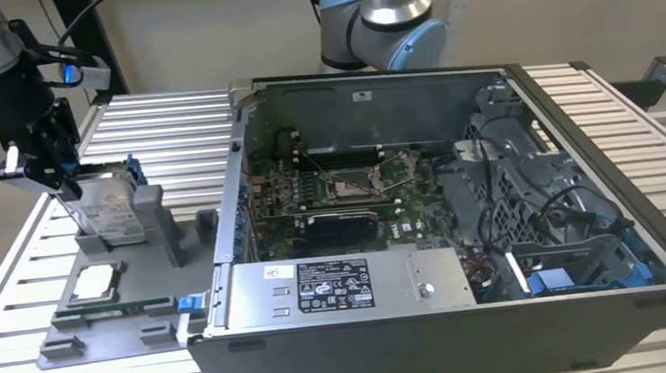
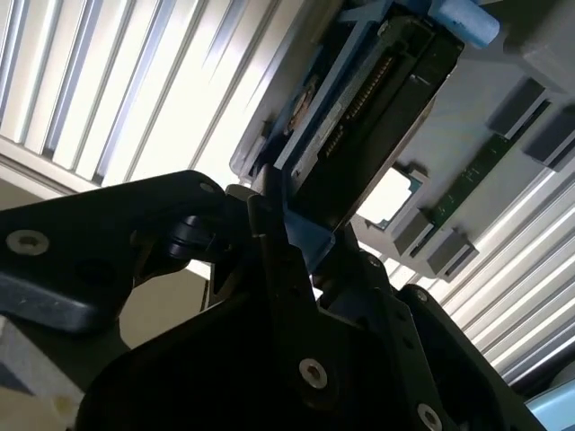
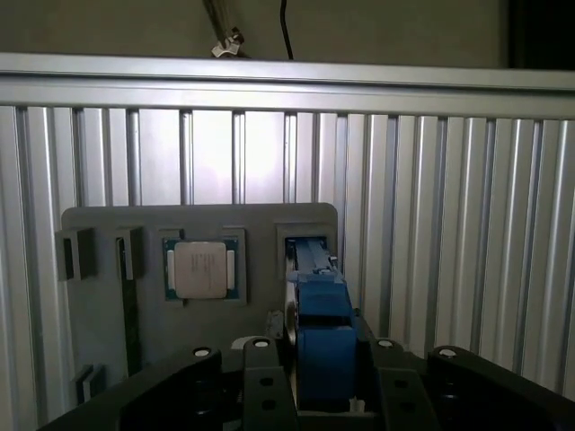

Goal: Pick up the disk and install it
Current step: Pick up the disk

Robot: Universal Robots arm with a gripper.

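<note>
Gripper (image 1: 57, 174) clasping disk (image 1: 112, 210) by upper edge | disk standing on end in tray (image 1: 92, 327), long axis running down from fingers (image 3: 262, 382)

An open computer case (image 1: 444, 344) lies on the ribbed metal desk (image 1: 171, 128). Inside it are a green motherboard (image 1: 308, 184) and, at the near side, a grey power supply box (image 1: 438, 277). At the exterior view's left, a grey holder tray (image 1: 135, 276) carries a square silver chip (image 1: 95, 282) and a memory stick (image 1: 115, 307).
</note>
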